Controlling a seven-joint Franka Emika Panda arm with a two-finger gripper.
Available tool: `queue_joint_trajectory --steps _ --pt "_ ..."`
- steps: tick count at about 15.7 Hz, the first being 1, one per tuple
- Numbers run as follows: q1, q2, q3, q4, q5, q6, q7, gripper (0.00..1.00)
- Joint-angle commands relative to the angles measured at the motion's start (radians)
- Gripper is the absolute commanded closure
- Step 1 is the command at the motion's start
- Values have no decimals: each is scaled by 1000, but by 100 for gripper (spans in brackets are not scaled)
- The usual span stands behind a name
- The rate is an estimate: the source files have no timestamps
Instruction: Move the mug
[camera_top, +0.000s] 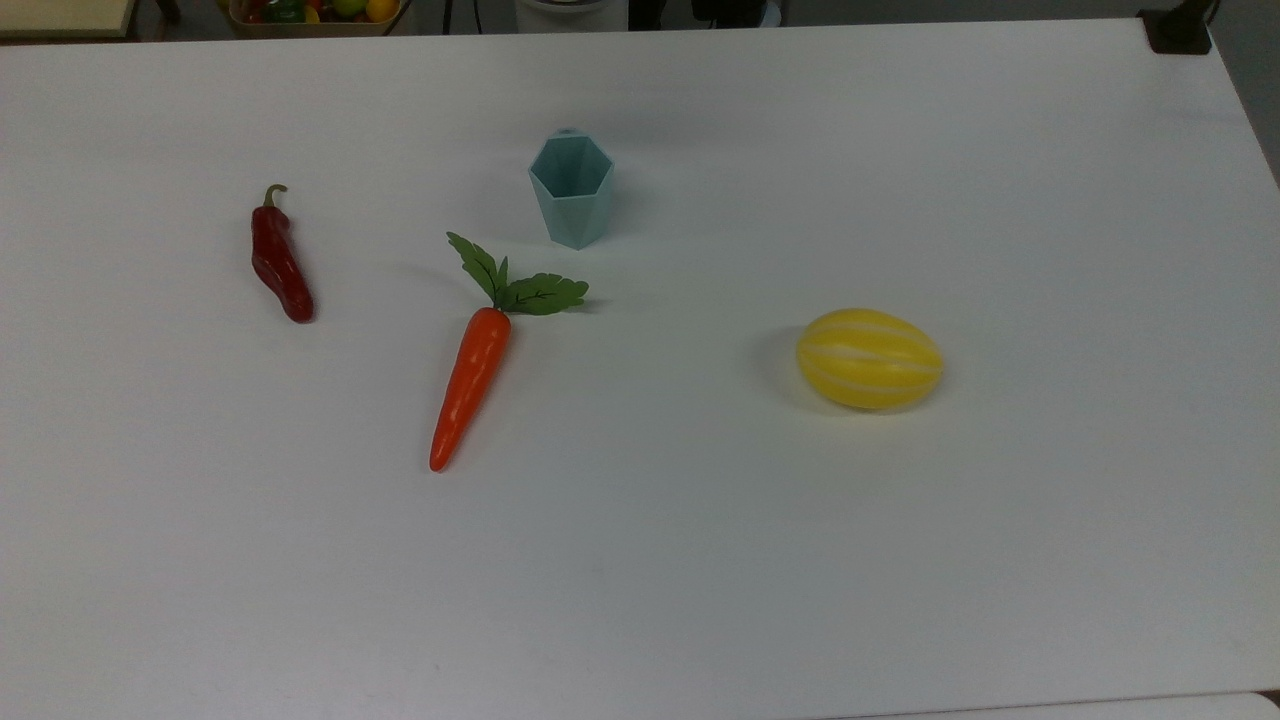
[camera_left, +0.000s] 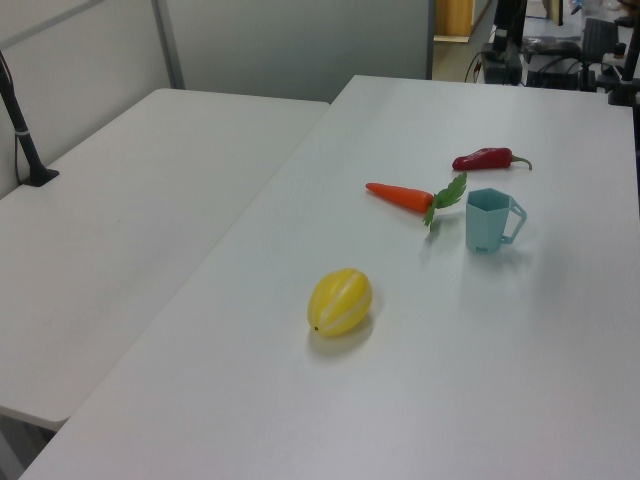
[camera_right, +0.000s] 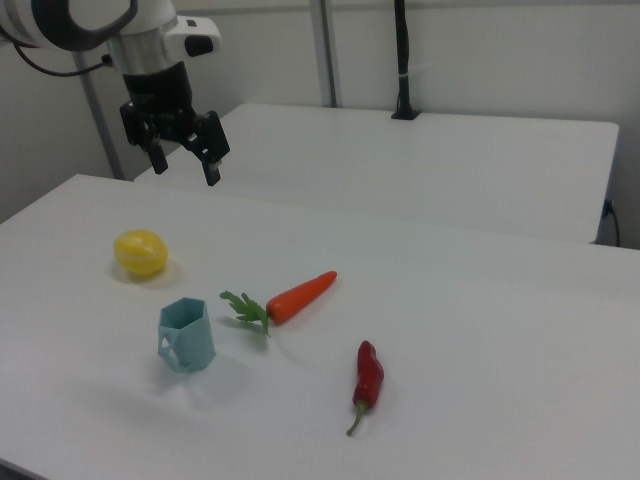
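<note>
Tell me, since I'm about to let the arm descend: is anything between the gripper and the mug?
Nothing visible. In the right view the open gripper hangs high above the table, and the mug stands upright and alone below it; the carrot and yellow melon lie off to the sides.

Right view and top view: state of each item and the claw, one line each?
mug: upright on the table, mouth open, nothing visible inside, untouched.
claw: open, holding nothing, up in the air, apart from the mug.
carrot: lying flat, leaves toward the mug.
red chili pepper: lying flat.
yellow melon: lying on its side, alone.
</note>
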Motion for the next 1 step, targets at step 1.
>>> queue_joint_trajectory --steps 1 --pt "45 7 -25 12 7 10 -7 0"
